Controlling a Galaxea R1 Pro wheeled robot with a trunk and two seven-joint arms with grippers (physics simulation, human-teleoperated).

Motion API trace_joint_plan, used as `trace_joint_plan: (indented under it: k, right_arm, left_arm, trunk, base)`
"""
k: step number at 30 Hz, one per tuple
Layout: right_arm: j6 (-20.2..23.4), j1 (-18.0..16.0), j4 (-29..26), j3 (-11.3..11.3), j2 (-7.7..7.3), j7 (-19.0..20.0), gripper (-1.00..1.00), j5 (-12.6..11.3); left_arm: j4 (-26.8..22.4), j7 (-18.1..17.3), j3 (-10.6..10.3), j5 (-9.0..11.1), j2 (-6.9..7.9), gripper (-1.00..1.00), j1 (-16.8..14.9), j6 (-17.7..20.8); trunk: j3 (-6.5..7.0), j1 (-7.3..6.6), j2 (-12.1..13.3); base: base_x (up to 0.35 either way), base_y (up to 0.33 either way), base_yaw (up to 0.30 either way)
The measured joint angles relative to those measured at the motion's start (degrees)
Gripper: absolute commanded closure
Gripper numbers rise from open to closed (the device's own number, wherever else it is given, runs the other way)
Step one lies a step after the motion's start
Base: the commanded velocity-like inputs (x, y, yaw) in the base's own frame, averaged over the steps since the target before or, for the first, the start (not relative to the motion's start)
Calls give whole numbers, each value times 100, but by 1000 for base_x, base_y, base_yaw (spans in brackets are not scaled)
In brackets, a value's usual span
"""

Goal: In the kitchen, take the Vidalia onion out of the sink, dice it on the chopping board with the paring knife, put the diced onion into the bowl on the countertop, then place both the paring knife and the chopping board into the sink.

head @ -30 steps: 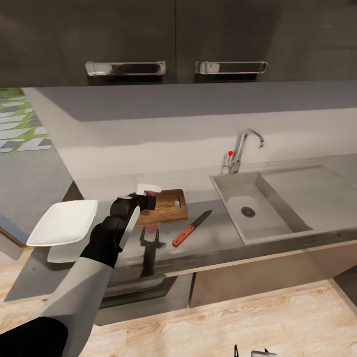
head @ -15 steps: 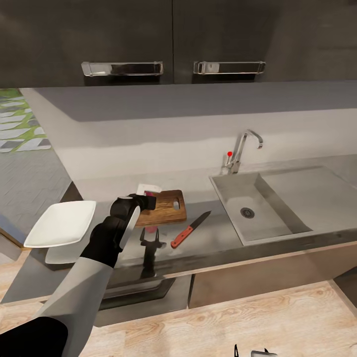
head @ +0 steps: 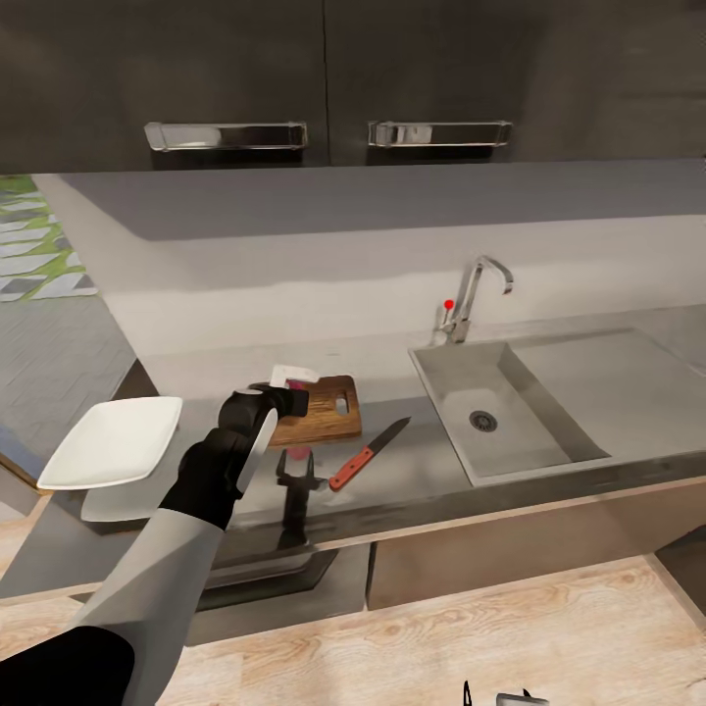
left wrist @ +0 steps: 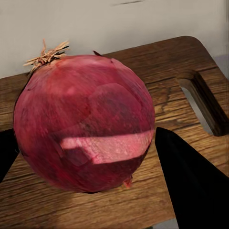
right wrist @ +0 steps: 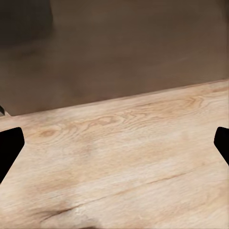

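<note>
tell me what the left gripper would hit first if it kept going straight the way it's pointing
The left gripper already has the red onion between its fingers, and right behind it lies the chopping board. Going straight on, the onion would probably press onto the board first, though how much gap remains underneath is unclear.

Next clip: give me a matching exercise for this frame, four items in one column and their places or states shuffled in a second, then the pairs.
Items:
1. dark red round onion
2. red-handled paring knife
3. white shallow square bowl
4. stainless-steel sink basin

Places or states:
A. lying on the grey countertop, between board and sink
B. holds nothing
C. between the left tool's fingers, over the brown wooden chopping board
D. at the counter's left end

Pairs: 1-C, 2-A, 3-D, 4-B
</note>
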Motion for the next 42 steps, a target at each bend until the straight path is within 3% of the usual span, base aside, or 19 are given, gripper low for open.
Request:
trace_joint_plan:
  k: [42]
  right_arm:
    - [8,0,0,9,16,0,-100,0]
  left_arm:
    - [4,0,9,1,8,100,0,-3]
  trunk:
    - [-84,0,0]
  base:
    - [22,-1,0]
